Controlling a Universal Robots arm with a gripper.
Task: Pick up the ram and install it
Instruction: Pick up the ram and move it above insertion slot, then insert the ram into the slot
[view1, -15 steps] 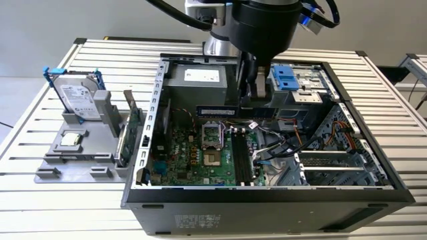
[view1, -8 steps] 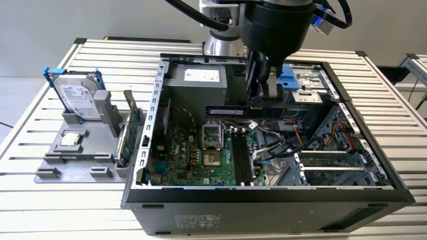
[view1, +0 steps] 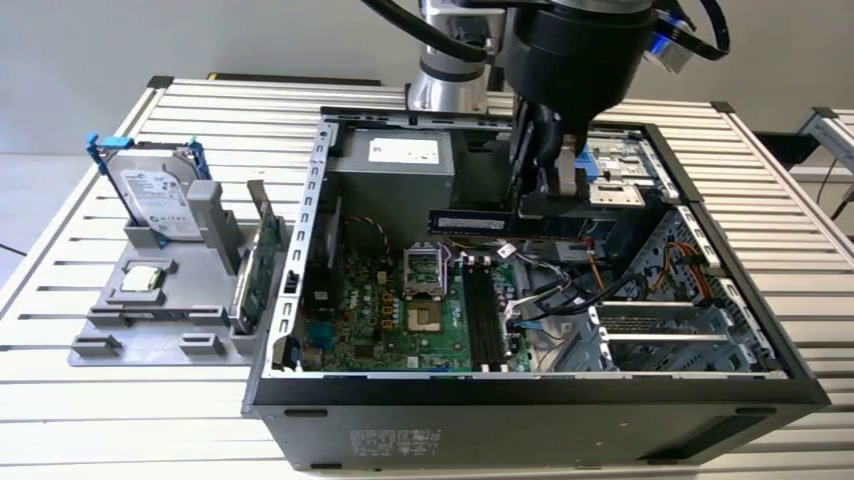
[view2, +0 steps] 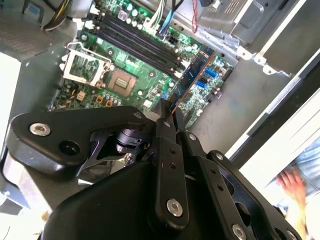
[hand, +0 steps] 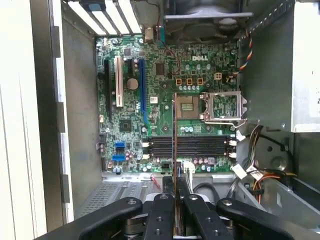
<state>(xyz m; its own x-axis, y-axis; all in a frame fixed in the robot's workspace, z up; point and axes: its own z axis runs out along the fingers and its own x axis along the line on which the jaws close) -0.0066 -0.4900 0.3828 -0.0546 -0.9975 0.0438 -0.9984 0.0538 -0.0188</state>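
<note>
Black gripper (hand: 175, 189) is pinched tight on the ram (hand: 174, 130), with one flat finger on each side of the stick. In the first wrist view you see the ram edge-on, as a thin line poking out from between the fingers. In the second wrist view the gripper (view2: 169, 107) has the same hold, and the ram (view2: 192, 75) shows its dark bluish side.

The ram isn't seated in anything. It hangs in the air over the open computer case (view1: 534, 385), above the board. In the exterior view the gripper (view1: 547, 205) has it near the middle, and the ram (view1: 501, 222) sticks out flat toward 9 and 3 o'clock.

Below it are the black memory slots (view1: 483, 320), and the ram sits crosswise to them. The processor socket (view1: 427, 318) is at 9 o'clock from the slots, with its metal bracket flipped up. The green motherboard (view1: 380, 320) spreads out around both of them. The power supply (view1: 394, 160) sits at the 12 o'clock end of the case.

Off at 9 o'clock from the case is a grey stand (view1: 147, 320) on the slatted white table (view1: 134, 420). A hard drive (view1: 158, 200) in a blue frame stands upright in it. A wider green card (view1: 267, 240) stands on edge on the side of the stand nearest the case.
</note>
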